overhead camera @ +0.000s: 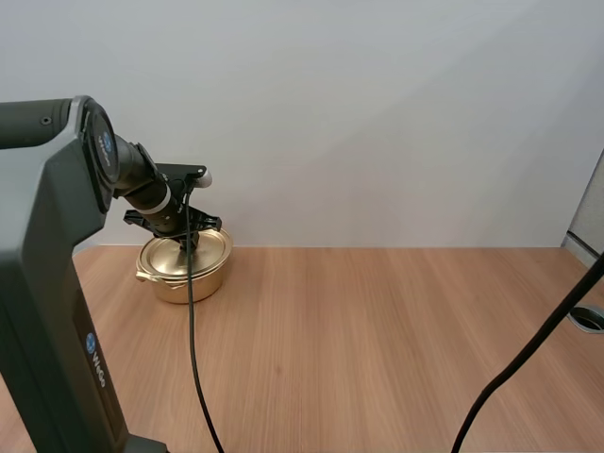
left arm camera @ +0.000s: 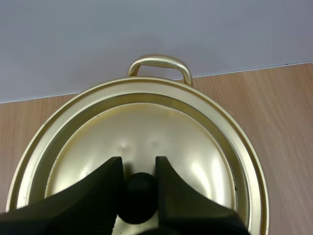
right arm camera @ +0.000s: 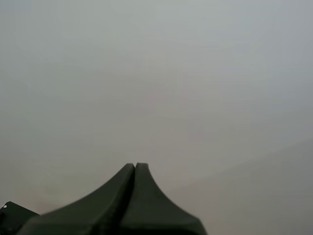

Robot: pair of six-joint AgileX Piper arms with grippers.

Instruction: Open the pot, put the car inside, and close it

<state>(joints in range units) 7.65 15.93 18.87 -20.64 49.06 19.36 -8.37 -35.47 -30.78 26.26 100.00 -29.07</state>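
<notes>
A gold pot (overhead camera: 179, 281) stands at the table's far left, close to the wall, with its gold lid (overhead camera: 209, 247) sitting on it. My left gripper (overhead camera: 189, 242) reaches down onto the middle of the lid. In the left wrist view the lid (left arm camera: 161, 132) spreads out below the gripper (left arm camera: 139, 169), whose two black fingers press against either side of the lid's black knob (left arm camera: 139, 198). One of the pot's loop handles (left arm camera: 160, 65) sticks out on the wall side. My right gripper (right arm camera: 135, 167) is shut on nothing, its fingers together as one dark wedge before a plain grey surface.
The wooden table (overhead camera: 377, 340) stretches wide to the right of and in front of the pot. A pale wall rises just behind the pot. A grey ring-shaped object (overhead camera: 590, 319) lies at the table's right edge. My left arm's dark column (overhead camera: 57, 311) stands at the near left.
</notes>
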